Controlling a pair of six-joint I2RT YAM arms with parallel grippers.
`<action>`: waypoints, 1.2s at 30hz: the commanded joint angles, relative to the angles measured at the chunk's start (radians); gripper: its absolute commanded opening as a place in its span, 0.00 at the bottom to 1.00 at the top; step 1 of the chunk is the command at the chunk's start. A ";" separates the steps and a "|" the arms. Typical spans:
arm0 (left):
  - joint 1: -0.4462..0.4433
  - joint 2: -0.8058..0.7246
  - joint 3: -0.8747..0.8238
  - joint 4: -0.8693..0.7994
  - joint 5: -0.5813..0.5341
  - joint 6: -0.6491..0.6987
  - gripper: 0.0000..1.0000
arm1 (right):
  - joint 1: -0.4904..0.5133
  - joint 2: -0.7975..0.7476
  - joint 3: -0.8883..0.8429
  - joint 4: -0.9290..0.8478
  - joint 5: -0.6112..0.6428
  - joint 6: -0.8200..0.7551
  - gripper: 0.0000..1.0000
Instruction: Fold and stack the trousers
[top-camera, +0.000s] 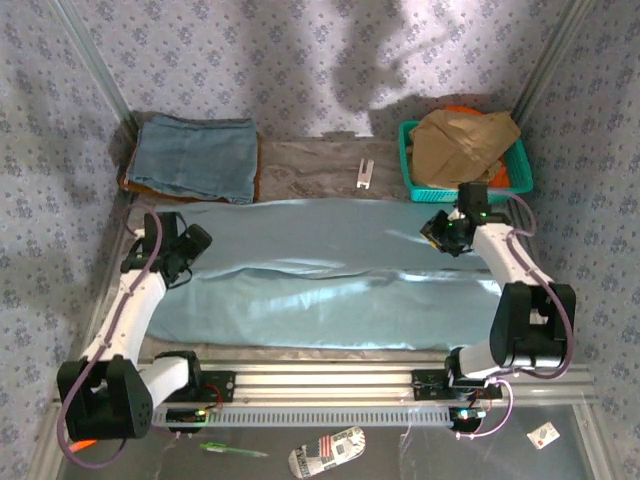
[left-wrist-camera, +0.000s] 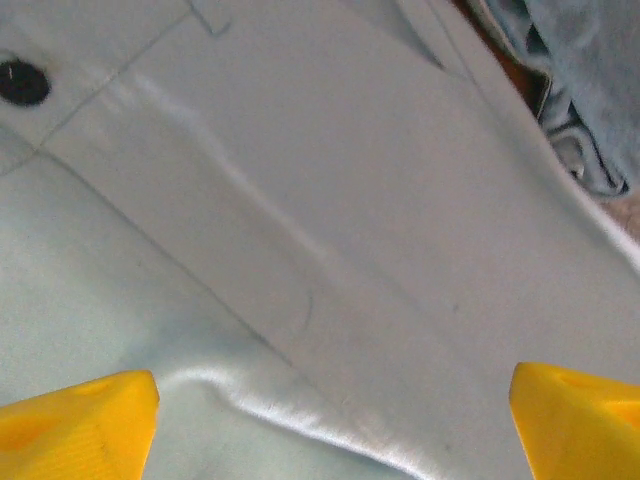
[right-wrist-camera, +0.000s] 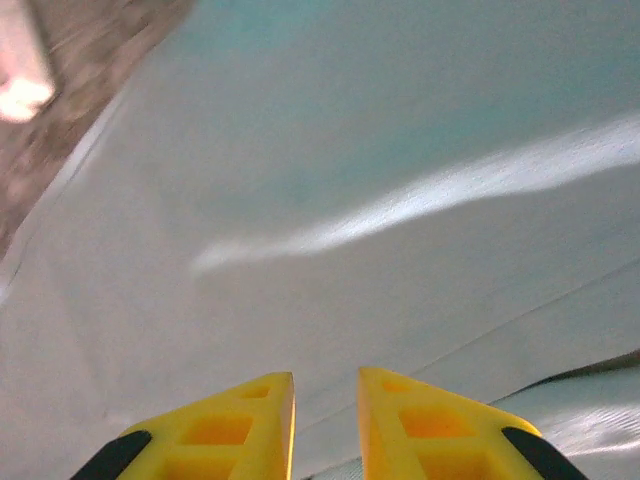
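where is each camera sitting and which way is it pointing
Top external: fixed above and behind the robot, looking down on the trousers spread across the table; left arm and right arm show.
Left wrist: on the left arm, looking down at the waistband button; left tool, fingertips wide apart at the bottom corners.
Right wrist: on the right arm, looking low across plain cloth; right tool, fingertips a narrow gap apart.
Shared: top and left wrist both catch the folded denim garment beside the trousers.
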 joint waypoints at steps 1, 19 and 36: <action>0.007 0.135 0.071 0.092 0.000 -0.013 0.87 | 0.104 0.052 0.001 -0.021 0.026 0.004 0.25; 0.206 0.551 0.002 0.378 0.010 -0.216 0.77 | 0.188 0.336 0.113 0.019 0.020 -0.020 0.25; 0.210 0.181 0.096 -0.003 0.071 -0.109 0.99 | 0.208 0.105 0.059 -0.103 0.042 -0.088 0.28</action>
